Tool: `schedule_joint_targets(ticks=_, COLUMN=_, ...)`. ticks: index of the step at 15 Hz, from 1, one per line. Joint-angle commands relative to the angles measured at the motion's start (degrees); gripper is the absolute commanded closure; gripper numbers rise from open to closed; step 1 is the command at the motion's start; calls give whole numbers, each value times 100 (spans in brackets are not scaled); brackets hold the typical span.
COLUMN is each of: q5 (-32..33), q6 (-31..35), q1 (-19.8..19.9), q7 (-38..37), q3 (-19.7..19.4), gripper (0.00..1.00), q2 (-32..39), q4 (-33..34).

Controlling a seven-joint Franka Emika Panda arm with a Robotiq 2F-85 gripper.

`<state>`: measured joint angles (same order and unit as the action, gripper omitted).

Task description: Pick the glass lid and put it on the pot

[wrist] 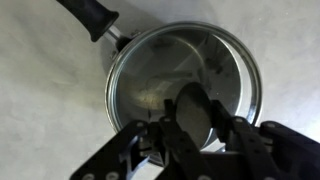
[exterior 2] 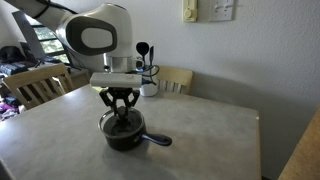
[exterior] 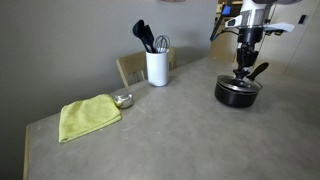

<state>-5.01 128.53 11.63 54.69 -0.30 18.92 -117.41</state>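
Observation:
The black pot (exterior: 237, 93) (exterior 2: 125, 134) stands on the grey table, its long handle (wrist: 90, 15) (exterior 2: 158, 140) sticking out to the side. In the wrist view the glass lid (wrist: 150, 70), with its thin metal rim, covers the pot's mouth. Whether it rests on the rim or hangs just above it I cannot tell. My gripper (wrist: 197, 125) (exterior: 243, 70) (exterior 2: 121, 110) comes straight down over the pot and is shut on the lid's black knob (wrist: 195, 108), one finger on each side.
A white utensil holder (exterior: 157, 66) with black utensils stands at the table's back edge. A yellow-green cloth (exterior: 88, 116) and a small metal bowl (exterior: 123, 100) lie apart from the pot. Wooden chairs (exterior 2: 40, 85) (exterior 2: 177, 78) stand behind the table.

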Motion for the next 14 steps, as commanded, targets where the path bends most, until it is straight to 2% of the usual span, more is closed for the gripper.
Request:
schedule_joint_targets(ticks=1, q5=205, q6=337, q1=-148, q7=-213, q3=-51, gripper=86, q2=105, q4=-126)
schedule_joint_targets(ticks=10, q5=1704, q6=864, q1=-640, q7=-1894, q3=-122, gripper=86, q2=-43, q4=-372)
schedule_joint_targets(ticks=14, q5=1742, q6=865, q1=-644, q7=-2051, q3=-37, gripper=86, q2=-123, q4=-438)
